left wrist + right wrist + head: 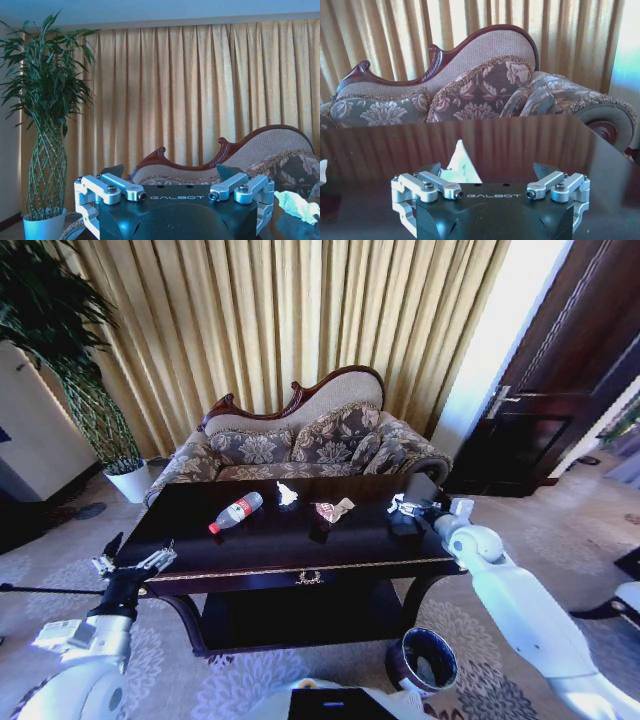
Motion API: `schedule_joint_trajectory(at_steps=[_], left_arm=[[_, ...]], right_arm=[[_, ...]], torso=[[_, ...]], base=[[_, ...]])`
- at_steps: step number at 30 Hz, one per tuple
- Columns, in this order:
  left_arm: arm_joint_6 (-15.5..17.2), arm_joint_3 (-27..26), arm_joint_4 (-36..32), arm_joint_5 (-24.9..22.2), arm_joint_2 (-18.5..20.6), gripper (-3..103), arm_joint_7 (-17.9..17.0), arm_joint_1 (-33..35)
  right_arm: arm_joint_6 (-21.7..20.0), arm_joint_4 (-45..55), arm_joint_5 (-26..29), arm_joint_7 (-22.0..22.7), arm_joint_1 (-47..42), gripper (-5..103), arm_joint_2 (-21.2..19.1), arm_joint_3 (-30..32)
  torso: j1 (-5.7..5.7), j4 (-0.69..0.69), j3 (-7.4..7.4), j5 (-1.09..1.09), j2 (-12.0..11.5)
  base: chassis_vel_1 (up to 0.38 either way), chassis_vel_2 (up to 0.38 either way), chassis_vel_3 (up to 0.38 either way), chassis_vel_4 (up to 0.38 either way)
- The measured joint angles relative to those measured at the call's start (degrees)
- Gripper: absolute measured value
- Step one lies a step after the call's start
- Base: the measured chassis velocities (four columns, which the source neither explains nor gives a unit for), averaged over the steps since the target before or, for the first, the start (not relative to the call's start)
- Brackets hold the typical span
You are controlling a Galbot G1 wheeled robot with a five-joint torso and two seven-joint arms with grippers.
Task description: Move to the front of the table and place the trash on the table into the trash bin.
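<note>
**Right Arm Over the Desk: Picking the First Piece of Trash**

You are parked at the front of the desk (pixel 200 540), with the sofa (pixel 300 440) behind it. The trash lies in a loose row along the far half of the top: the bottle (pixel 236 512) on its side toward your left, the tissue (pixel 287 495) just beyond centre, the wrappers (pixel 332 510) right of centre, and a white scrap farther right, each well apart from the next. The bin (pixel 424 662) stands on the carpet by the desk's front right leg, below your right arm.

The right pincer (pixel 408 508) hovers low over the right part of the desktop with its jaws spread and nothing between them; the white scrap is the nearest piece, just ahead of it. The left pincer (pixel 135 562) waits beside the desk's front left corner, also open and empty.

To do this step well:

1. Take the white scrap first, since it is closest to the working arm.
2. Bring the pincer over it and straddle the crumpled mass before closing; a thin scrap will likely slip from a shallow pinch.
3. Descend slowly. The glossy top throws reflections, so judge height by the wrist view, where a pale scrap (pixel 461 161) shows just ahead of the fingers (pixel 439 186).
4. Lift clear of the desk edge before swinging toward the bin.
</note>
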Motion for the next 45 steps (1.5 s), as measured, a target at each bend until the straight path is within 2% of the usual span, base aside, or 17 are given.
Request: schedule_joint_trajectory(at_steps=[13, 14, 16, 18, 20, 21, 24, 25, 28, 30, 33, 34, 36, 38, 39, 42, 45], left_arm=[[-0.3, 0.0, 0.0, 0.0, 0.6, 100, 0.1, -0.1], [-0.3, 0.0, 0.0, 0.0, 0.6, 100, 0.1, -0.1], [-0.3, 0.0, 0.0, 0.0, 0.6, 100, 0.1, -0.1], [-0.3, 0.0, 0.0, 0.0, 0.6, 100, 0.1, -0.1], [-0.3, 0.0, 0.0, 0.0, 0.6, 100, 0.1, -0.1], [-0.3, 0.0, 0.0, 0.0, 0.6, 100, 0.1, -0.1], [-0.3, -0.1, -0.1, -0.1, 0.7, 100, 0.1, -0.1], [-0.3, -0.1, -0.1, -0.1, 0.7, 100, 0.1, -0.1], [-0.4, -0.3, -0.3, -0.1, 0.7, 100, 0.1, 0.0], [-0.4, -0.3, -0.4, -0.1, 0.7, 100, 0.1, 0.0], [-0.4, -0.4, -0.6, -0.1, 0.7, 100, 0.1, 0.1], [-0.4, -0.4, -0.6, -0.1, 0.7, 100, 0.1, 0.1], [-0.4, -0.4, -0.7, -0.1, 0.7, 100, 0.1, 0.2], [-0.4, -0.4, -0.9, -0.1, 0.6, 100, 0.1, 0.2], [-0.4, -0.4, -0.9, -0.1, 0.6, 100, 0.1, 0.2], [-0.4, -0.4, -1.2, -0.1, 0.6, 100, 0.0, 0.3], [-0.4, -0.4, -1.4, -0.1, 0.6, 100, 0.0, 0.3]], right_arm=[[1.0, -1.1, -2.5, 0.3, -0.2, 100, 3.2, -0.8], [1.3, -1.3, -2.6, 0.2, 0.3, 103, 3.3, -1.1], [1.7, -1.5, -2.6, 0.2, 0.9, 96, 3.6, -1.5], [1.9, -1.6, -2.8, 0.2, 1.0, 96, 3.6, -1.6], [2.3, -1.7, -2.9, 0.2, 1.1, 84, 3.6, -1.9], [2.3, -1.7, -2.9, 0.2, 1.1, 84, 3.6, -1.9], [2.7, -1.8, -3.1, 0.1, 1.1, 68, 3.6, -2.0], [2.7, -1.8, -3.1, 0.1, 1.1, 68, 3.6, -2.0], [3.1, -1.8, -3.3, 0.1, 1.1, 51, 3.6, -2.0], [3.2, -1.8, -3.3, 0.1, 1.1, 51, 3.6, -2.0], [3.6, -1.8, -3.3, 0.1, 1.0, 36, 3.6, -2.0], [3.6, -1.8, -3.3, 0.1, 1.0, 36, 3.6, -2.0], [3.7, -1.8, -3.3, 0.1, 0.9, 30, 3.6, -1.9], [3.8, -1.8, -3.3, 0.1, 0.9, 19, 3.5, -1.8], [3.8, -1.8, -3.3, 0.1, 0.9, 19, 3.5, -1.8], [4.6, -1.4, -3.2, 0.1, 0.6, 3, 3.4, -1.6], [5.7, -0.5, -3.1, 0.1, 0.0, 2, 3.5, -1.0]], torso=[[0.00, 0.01, 0.00, 0.00, 0.0], [0.00, 0.01, 0.00, 0.00, 0.0], [0.00, 0.01, 0.00, 0.00, 0.0], [0.00, 0.01, 0.00, 0.00, 0.0], [0.00, 0.01, 0.00, 0.00, 0.0], [0.00, 0.01, 0.00, 0.00, 0.0], [0.01, 0.01, 0.00, 0.00, 0.0], [0.01, 0.01, 0.00, 0.00, 0.0], [0.00, 0.01, 0.00, 0.00, 0.0], [0.00, 0.01, 0.00, 0.00, 0.0], [0.00, 0.01, 0.00, 0.00, 0.0], [0.00, 0.01, 0.00, 0.00, 0.0], [0.00, 0.01, 0.00, 0.00, 0.0], [0.00, 0.01, 0.00, 0.00, 0.0], [0.00, 0.01, 0.00, 0.00, 0.0], [0.00, 0.01, 0.00, 0.00, 0.0], [0.00, 0.01, 0.00, 0.01, 0.0]], base=[[0.000, 0.000, 0.000, 0.000], [0.000, 0.000, 0.000, 0.000], [0.000, 0.000, 0.000, 0.000], [0.000, 0.000, 0.000, 0.000], [0.000, 0.000, 0.000, 0.000], [0.000, 0.000, 0.000, 0.000], [0.000, 0.000, 0.000, 0.000], [0.000, 0.000, 0.000, 0.000], [0.000, 0.000, 0.000, 0.000], [0.000, 0.000, 0.000, 0.000], [0.000, 0.000, 0.000, 0.000], [0.000, 0.000, 0.000, 0.000], [0.000, 0.000, 0.000, 0.000], [0.000, 0.000, 0.000, 0.000], [0.000, 0.000, 0.000, 0.000], [0.000, 0.000, 0.000, 0.000], [0.000, 0.000, 0.000, 0.000]])
